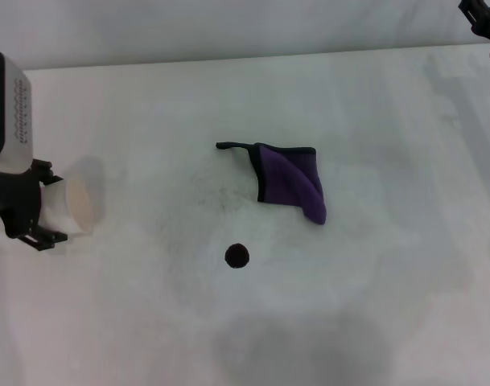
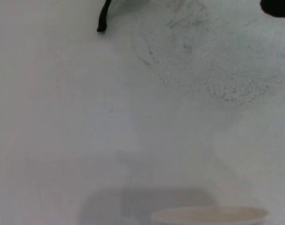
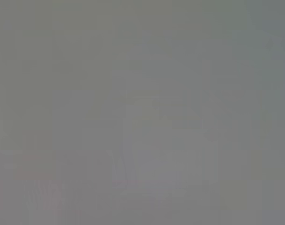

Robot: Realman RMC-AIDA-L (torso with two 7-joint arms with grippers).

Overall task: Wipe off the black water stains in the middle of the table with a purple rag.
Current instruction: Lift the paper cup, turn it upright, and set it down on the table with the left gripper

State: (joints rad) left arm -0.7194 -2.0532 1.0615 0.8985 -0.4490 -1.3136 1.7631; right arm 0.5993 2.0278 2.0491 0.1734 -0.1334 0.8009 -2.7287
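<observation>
Black water stains: nearest to us on the table, we see one small round black blot just short of the middle; in the left wrist view we catch only its edge.
Left gripper: we find it at the left edge of the head view, low over the tabletop, its dark fingers open on either side of a pale paper cup, mouth turned toward the middle of the table.
Paper cup rim: in the left wrist view we see only a thin arc of it.
Grey smudges: between the cup and the rag we make out faint speckled marks, clearer in the left wrist view.
Purple rag: we see it lying flat beyond the blot and a little to the right, apart from it and touched by no gripper, its black loop tail pointing left; the tail's tip also shows in the left wrist view.
Right gripper: we see only a dark piece of it at the far right corner, well away from the rag; we cannot tell how its fingers stand.
Right wrist view: we see nothing but plain grey.
</observation>
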